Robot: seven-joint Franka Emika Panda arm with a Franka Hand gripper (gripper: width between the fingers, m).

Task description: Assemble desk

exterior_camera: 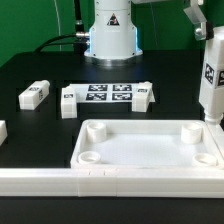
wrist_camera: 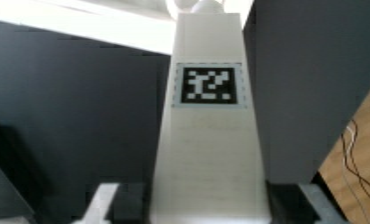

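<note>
A green backdrop (exterior_camera: 30, 20) fills the exterior view toward ten o'clock, behind a matte black table (exterior_camera: 40, 68) under soft, even light.

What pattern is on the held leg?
The leg carries a black-and-white square tag; clearest in wrist view.

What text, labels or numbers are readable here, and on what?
Words, brands, numbers: none readable in either view.
On the upright leg: one black-and-white tag, a pattern with no characters.
On the marker board: several tags, patterns only, too small to make out.
On the loose leg at the exterior view's left: a tag, too small to make out.
</note>
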